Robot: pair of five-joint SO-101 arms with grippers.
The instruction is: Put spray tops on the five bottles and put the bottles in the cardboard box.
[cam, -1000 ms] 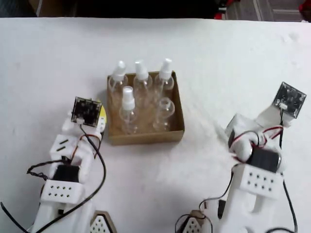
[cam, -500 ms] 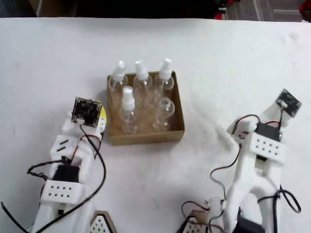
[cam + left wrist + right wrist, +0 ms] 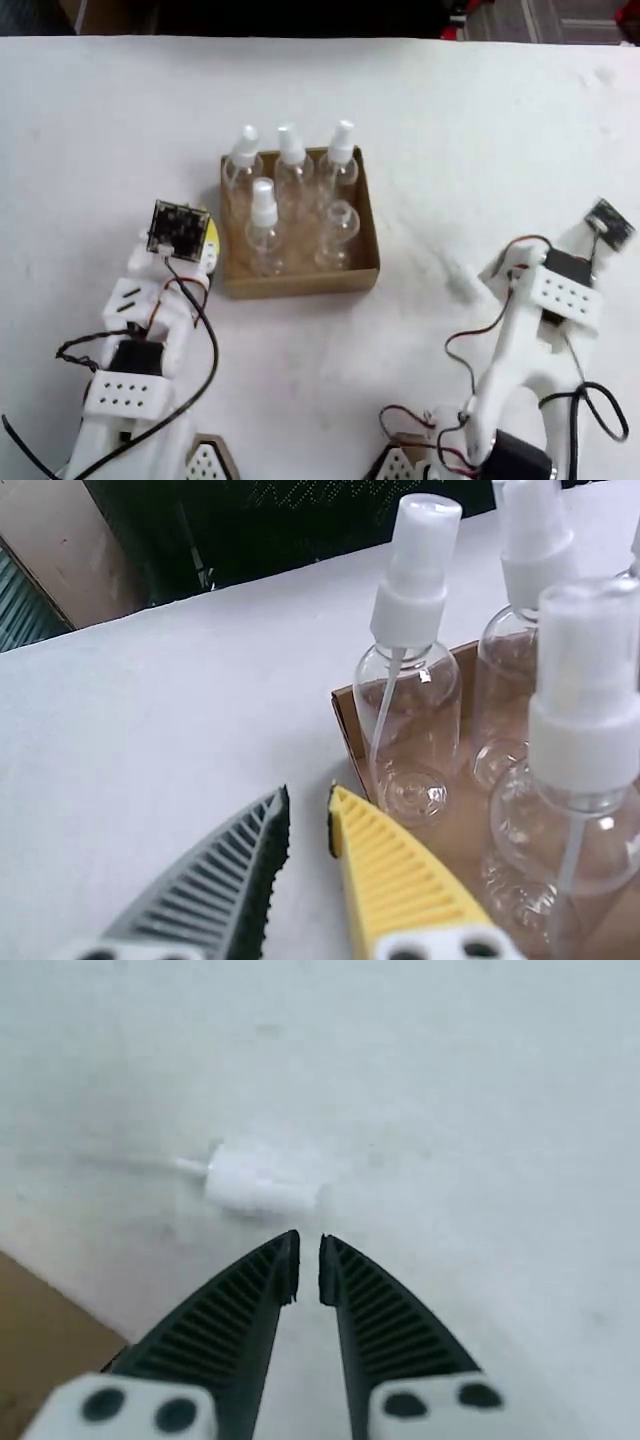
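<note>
The cardboard box (image 3: 300,283) stands mid-table and holds five clear bottles. Three at the back and the front-left one (image 3: 264,228) carry white spray tops; the front-right bottle (image 3: 341,222) has a bare neck. My left gripper (image 3: 308,815), grey and yellow fingers nearly together and empty, rests just outside the box's left wall (image 3: 347,725), next to a capped bottle (image 3: 408,715). A loose white spray top (image 3: 262,1188) lies on the table just ahead of my right gripper (image 3: 305,1260), which is shut and holds nothing.
White table all round the box, with open room behind it and on both sides. The right arm (image 3: 545,300) stands well right of the box. A brown patch (image 3: 25,1320) shows at the edge of the right wrist view.
The right arm has swung outward to the right and stretched up; its wrist camera has shifted right. The left arm and the bottles have stayed put.
</note>
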